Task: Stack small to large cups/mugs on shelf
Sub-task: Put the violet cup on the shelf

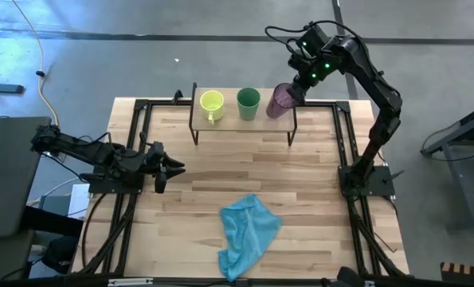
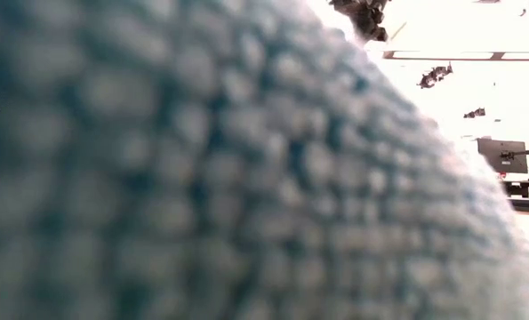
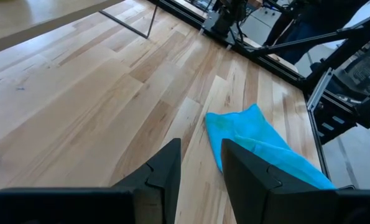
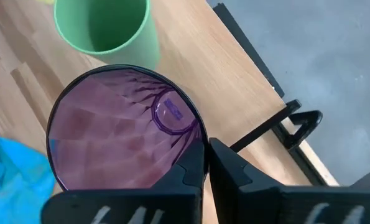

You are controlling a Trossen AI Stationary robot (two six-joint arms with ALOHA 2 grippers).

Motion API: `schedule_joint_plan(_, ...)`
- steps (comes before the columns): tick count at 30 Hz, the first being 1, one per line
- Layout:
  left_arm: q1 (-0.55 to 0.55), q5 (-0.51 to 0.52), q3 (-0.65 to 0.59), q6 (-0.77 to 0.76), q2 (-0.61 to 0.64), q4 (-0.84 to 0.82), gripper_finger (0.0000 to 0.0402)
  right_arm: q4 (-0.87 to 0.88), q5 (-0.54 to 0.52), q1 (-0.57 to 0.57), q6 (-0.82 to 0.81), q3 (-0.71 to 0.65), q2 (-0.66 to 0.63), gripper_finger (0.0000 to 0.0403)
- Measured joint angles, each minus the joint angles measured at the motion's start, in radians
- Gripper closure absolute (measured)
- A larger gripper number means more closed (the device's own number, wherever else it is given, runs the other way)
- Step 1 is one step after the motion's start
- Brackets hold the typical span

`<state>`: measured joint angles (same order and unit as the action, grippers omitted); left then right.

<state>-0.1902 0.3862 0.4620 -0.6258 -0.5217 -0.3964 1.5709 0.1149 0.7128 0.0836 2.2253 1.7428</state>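
The blue cloth (image 2: 202, 178) blocks the low view, while the right gripper (image 4: 206, 163) pinches the purple cup's (image 4: 119, 127) rim.

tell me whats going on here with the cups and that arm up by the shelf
The right gripper is pinching the rim of the purple cup at the right end of the shelf. The green cup and the yellow-green mug stand in a row to its left on the shelf top. The left gripper waits well above the table's left side, fingers slightly apart. A blue cloth lies near the front.
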Motion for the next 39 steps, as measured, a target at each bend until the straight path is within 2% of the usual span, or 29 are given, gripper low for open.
schedule_joint_plan(14,0.0,0.0,0.0,0.0,0.0,-0.004,0.0298,0.0,0.022,0.0,0.23,-0.059,-0.004,0.0403)
schedule_joint_plan(23,0.0,0.0,0.0,0.0,0.0,-0.004,0.0298,-0.002,0.026,0.0,0.247,-0.077,-0.004,0.0403)
schedule_joint_plan(39,0.0,0.011,0.0,-0.011,0.0,-0.003,0.0298,0.0,0.0,0.001,0.183,-0.073,-0.005,0.0403)
